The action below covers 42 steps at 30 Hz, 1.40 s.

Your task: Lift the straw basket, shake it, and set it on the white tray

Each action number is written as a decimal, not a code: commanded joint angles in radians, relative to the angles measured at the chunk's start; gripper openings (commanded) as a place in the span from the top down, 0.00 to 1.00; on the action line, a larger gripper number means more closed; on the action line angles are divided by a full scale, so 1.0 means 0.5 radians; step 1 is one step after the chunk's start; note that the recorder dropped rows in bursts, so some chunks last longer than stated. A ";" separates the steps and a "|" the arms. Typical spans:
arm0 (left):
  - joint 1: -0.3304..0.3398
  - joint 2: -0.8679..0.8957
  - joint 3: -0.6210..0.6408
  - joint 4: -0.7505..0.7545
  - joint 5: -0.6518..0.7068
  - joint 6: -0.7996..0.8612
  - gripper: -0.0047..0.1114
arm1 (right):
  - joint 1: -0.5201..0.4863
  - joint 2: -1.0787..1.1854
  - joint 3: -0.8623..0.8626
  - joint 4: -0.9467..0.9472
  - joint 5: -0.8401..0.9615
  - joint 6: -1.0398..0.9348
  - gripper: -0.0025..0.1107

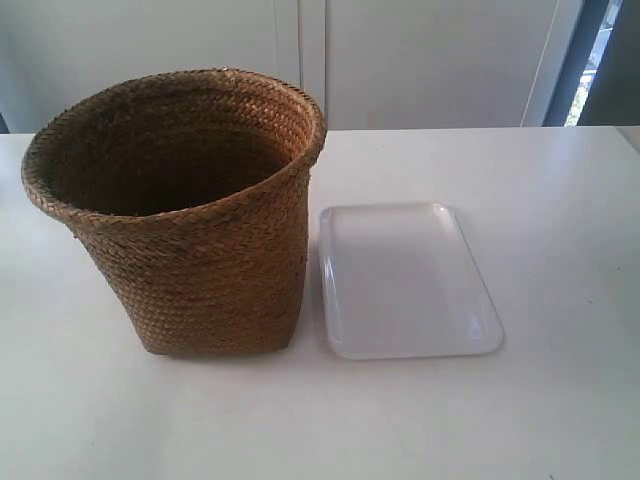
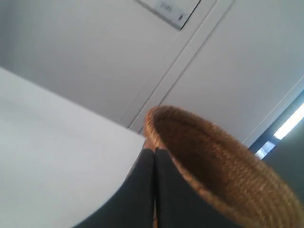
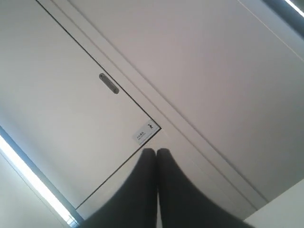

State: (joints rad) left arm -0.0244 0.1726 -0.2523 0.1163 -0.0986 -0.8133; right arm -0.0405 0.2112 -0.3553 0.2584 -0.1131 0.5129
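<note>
The large brown woven straw basket (image 1: 190,220) stands upright on the white desk (image 1: 560,200), just beside the flat white rectangular plastic tray (image 1: 410,285), while the left pincer (image 2: 155,152) and the right pincer (image 3: 156,152) are both closed, empty.

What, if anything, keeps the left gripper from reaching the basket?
Likely nothing, so yes: the left gripper, shut, faces the basket rim with nothing seen between. It must open first.
</note>
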 commanded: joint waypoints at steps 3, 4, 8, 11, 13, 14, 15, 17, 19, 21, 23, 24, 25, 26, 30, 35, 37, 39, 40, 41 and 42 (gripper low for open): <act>0.003 0.102 -0.019 0.016 0.020 0.057 0.96 | -0.017 0.239 -0.023 -0.018 0.200 -0.089 0.98; 0.003 0.161 -0.047 0.016 -0.015 0.119 0.96 | -0.017 0.311 -0.052 -0.018 0.200 -0.164 0.98; 0.003 0.412 -0.214 0.016 0.059 0.253 0.96 | -0.017 0.612 -0.288 -0.018 0.278 -0.534 0.98; 0.003 0.644 -0.385 0.016 0.063 0.274 0.96 | -0.017 0.867 -0.536 -0.018 0.483 -0.830 0.98; 0.003 0.787 -0.515 0.016 0.082 0.278 0.96 | -0.017 1.053 -0.710 -0.018 0.638 -0.994 0.98; 0.003 0.842 -0.566 0.032 0.092 0.283 0.96 | -0.017 1.144 -0.779 -0.014 0.704 -1.043 0.98; 0.003 0.906 -0.627 0.069 0.096 0.283 0.96 | -0.017 1.232 -0.880 -0.014 0.811 -1.103 0.98; 0.003 1.007 -0.728 0.145 0.114 0.348 0.96 | -0.017 1.367 -1.004 -0.010 0.968 -1.170 0.98; 0.003 1.107 -0.846 0.156 0.211 0.431 0.96 | -0.017 1.483 -1.134 -0.010 1.113 -1.223 0.98; 0.003 1.192 -0.952 0.156 0.346 0.549 0.96 | -0.017 1.566 -1.235 -0.010 1.214 -1.277 0.98; 0.003 1.281 -1.069 0.156 0.433 0.666 0.96 | -0.017 1.621 -1.302 -0.010 1.218 -1.294 0.98; 0.003 1.323 -1.139 0.156 0.474 0.731 0.96 | -0.017 1.652 -1.345 -0.010 1.195 -1.304 0.98; 0.003 1.367 -1.217 0.156 0.534 0.778 0.96 | -0.017 1.685 -1.375 -0.010 1.187 -1.304 0.98; 0.003 1.413 -1.305 0.156 0.600 0.815 0.96 | -0.017 1.724 -1.417 -0.010 1.182 -1.304 0.98; 0.003 1.604 -1.592 0.160 0.826 0.910 0.96 | 0.016 1.895 -1.617 -0.002 1.344 -1.304 0.98; 0.003 1.896 -1.934 0.137 1.098 1.024 0.96 | 0.130 2.120 -1.914 0.001 1.590 -1.335 0.98; 0.003 2.001 -2.043 0.137 1.239 1.086 0.96 | 0.173 2.208 -2.018 0.006 1.694 -1.335 0.98; 0.003 2.107 -2.137 0.096 1.424 1.178 0.96 | 0.210 2.317 -2.128 0.006 1.840 -1.335 0.98; 0.003 2.159 -2.183 0.043 1.514 1.266 0.96 | 0.226 2.370 -2.178 0.006 1.913 -1.335 0.98; 0.003 2.212 -2.224 -0.014 1.602 1.378 0.96 | 0.240 2.414 -2.226 0.006 1.963 -1.335 0.98; 0.003 2.260 -2.255 -0.053 1.664 1.477 0.96 | 0.260 2.463 -2.272 0.006 2.013 -1.335 0.98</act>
State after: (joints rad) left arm -0.0244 1.2511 -1.3335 0.1507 0.6104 -0.1909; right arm 0.0669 1.3847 -1.4295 0.2620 0.8141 -0.1411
